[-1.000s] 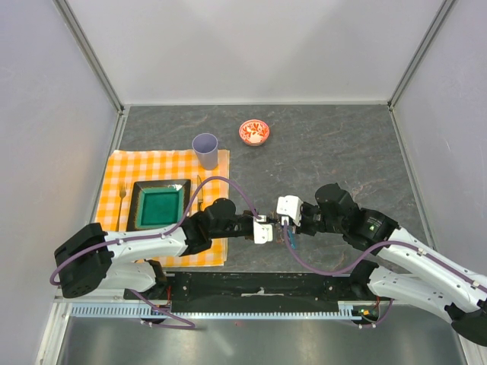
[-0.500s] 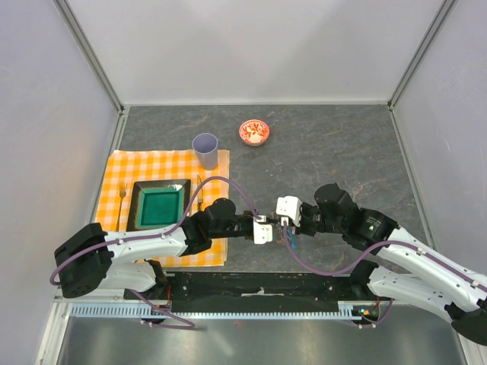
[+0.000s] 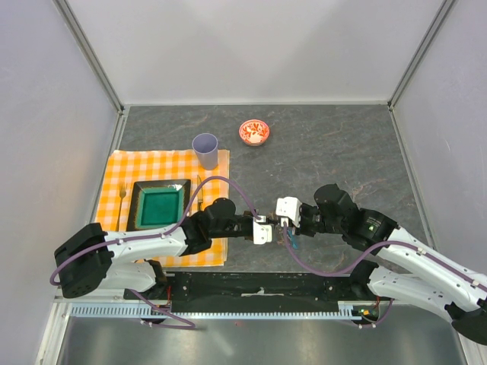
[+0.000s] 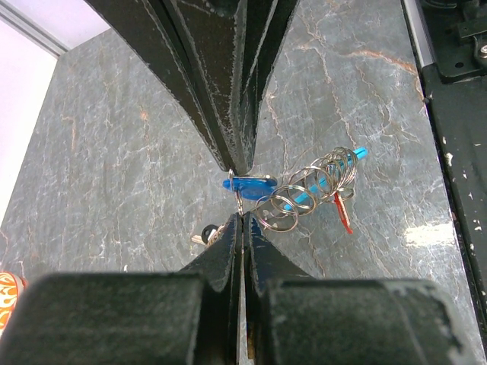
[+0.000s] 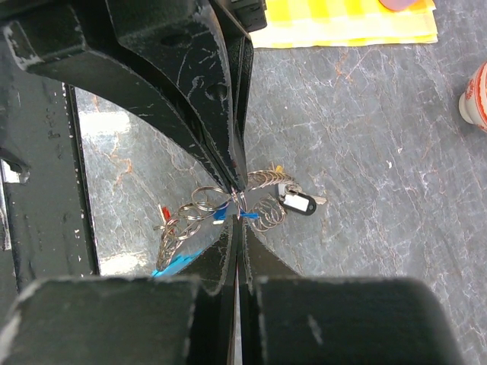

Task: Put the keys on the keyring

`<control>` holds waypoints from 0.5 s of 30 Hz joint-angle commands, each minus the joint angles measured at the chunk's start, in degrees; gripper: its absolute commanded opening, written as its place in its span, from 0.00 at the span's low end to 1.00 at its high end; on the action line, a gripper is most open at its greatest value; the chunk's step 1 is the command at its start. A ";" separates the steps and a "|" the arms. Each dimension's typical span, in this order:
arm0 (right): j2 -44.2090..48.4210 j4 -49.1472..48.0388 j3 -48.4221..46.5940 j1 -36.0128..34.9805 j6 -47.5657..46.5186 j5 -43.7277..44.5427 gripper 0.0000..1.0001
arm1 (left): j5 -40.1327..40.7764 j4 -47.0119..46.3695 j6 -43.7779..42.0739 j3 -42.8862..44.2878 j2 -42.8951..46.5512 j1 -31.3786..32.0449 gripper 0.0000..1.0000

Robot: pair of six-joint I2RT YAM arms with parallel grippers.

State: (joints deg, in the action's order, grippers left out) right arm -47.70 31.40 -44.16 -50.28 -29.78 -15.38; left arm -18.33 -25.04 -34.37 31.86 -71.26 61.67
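The keyring (image 4: pixel 304 190) is a chain of thin metal rings held up above the grey table; its bright blue fob (image 4: pixel 358 156) sticks out at one end. It also shows in the right wrist view (image 5: pixel 190 209), with the fob (image 5: pixel 173 265) there too. My left gripper (image 3: pixel 271 226) (image 4: pixel 242 217) is shut on a ring of it. My right gripper (image 3: pixel 284 228) (image 5: pixel 240 220) meets it tip to tip, shut on a blue-headed key (image 4: pixel 249 183) (image 5: pixel 249 216). A red key (image 4: pixel 342 213), a black-and-white tagged key (image 5: pixel 298 202) and a yellow one (image 5: pixel 279 169) lie among the rings.
A red-and-white small bowl (image 3: pixel 254 131) stands at the back. A lilac cup (image 3: pixel 205 150) and a green plate (image 3: pixel 158 205) sit on the orange checked cloth (image 3: pixel 122 171) at the left. The black base rail (image 3: pixel 259 285) runs along the front edge of the table.
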 commanded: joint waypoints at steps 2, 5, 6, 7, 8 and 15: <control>-0.20 -1.08 -0.49 -0.69 -0.54 -1.41 0.00 | -2.68 -2.83 0.45 2.51 0.78 0.03 0.02; -0.11 -0.55 -0.40 -1.22 -0.72 -1.50 0.00 | -2.59 -2.12 0.01 2.68 0.95 0.03 0.02; -0.02 -0.46 -0.40 -1.40 -0.80 -1.50 0.00 | -2.59 -1.77 -0.26 2.86 0.95 0.03 0.02; -0.02 -0.29 -0.49 -1.83 -0.89 -1.32 0.00 | -2.76 -1.60 -0.35 2.86 1.04 0.03 0.02; -0.02 0.06 -0.49 -2.19 -1.07 -1.06 0.00 | -2.94 -1.25 -0.61 2.95 1.13 0.03 0.02; -0.29 1.21 -0.57 -4.38 -1.51 1.22 0.00 | -5.40 0.52 -1.23 3.91 1.39 -0.06 0.02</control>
State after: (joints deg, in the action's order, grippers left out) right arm -47.79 32.29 -44.16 -53.58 -30.30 -15.03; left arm -20.38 -22.57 -34.39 32.82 -71.24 61.67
